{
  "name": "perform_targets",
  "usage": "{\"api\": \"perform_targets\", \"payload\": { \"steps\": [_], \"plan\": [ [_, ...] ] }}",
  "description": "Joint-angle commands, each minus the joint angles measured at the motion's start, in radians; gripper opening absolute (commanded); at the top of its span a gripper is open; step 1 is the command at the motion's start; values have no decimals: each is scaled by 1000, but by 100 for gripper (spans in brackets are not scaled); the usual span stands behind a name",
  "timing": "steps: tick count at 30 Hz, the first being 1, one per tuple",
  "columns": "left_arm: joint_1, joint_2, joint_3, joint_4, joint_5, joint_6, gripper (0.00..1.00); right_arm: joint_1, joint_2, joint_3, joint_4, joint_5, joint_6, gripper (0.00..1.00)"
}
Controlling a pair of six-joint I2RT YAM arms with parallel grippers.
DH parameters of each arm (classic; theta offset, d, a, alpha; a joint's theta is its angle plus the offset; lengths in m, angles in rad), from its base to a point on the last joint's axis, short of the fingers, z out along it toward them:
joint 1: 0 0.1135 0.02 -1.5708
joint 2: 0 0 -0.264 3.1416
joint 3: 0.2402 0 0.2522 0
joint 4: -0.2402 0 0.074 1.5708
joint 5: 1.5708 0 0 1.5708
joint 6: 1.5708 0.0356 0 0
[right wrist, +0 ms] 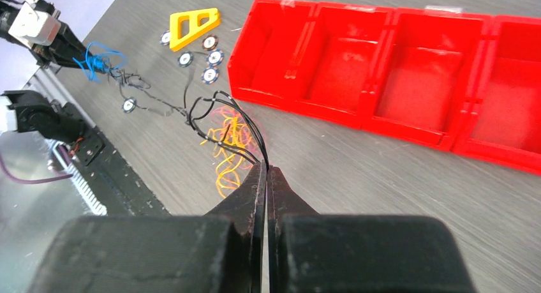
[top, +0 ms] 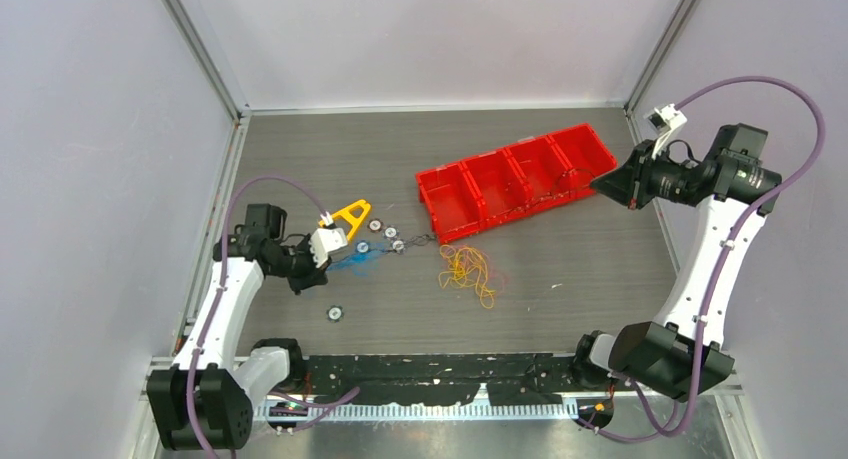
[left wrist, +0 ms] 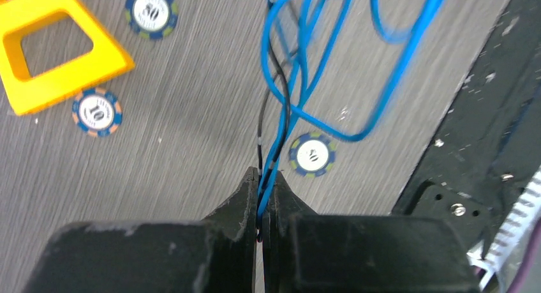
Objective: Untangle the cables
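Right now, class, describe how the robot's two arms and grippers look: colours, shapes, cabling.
The left arm and right arm have white links with black joints and bases. A thick purple hose loops along each. A white camera block sits by each wrist. The left gripper and right gripper have matte black fingers tapering to narrow tips.

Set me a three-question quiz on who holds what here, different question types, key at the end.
1. True or false: the left hand is shut on blue cables.
2. Which cables does the right hand pinch? A. yellow-orange B. black C. blue
3. Fill in: the red bin has ___ compartments.

Key
1. True. A black strand also runs in with them.
2. B. The black cables rise from the table into its closed tips.
3. Four.
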Motion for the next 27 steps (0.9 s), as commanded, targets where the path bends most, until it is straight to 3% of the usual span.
{"api": "perform_targets", "payload": {
  "steps": [1,7,11,17,20,23,27],
  "plan": [
    [21,38,-32,61,-178,63,0,-60,16,74,51,11,-23,6],
    [60,46,-53,92,-169,118,0,-98,58,92,-58,54,-153,5],
    [73,74,-75,159,-245,143,0,-128,73,54,-60,102,-206,6],
    [94,87,-8,125,-184,109,0,-140,57,-19,-51,171,-289,5],
    [89,63,72,-18,-15,108,0,-90,43,-98,-111,239,-406,5],
    [-47,8,101,-1,57,-27,0,46,-3,-209,-93,331,-425,5],
    [-255,-39,60,131,29,-194,0,201,-88,-408,115,445,-325,5]
  ]
}}
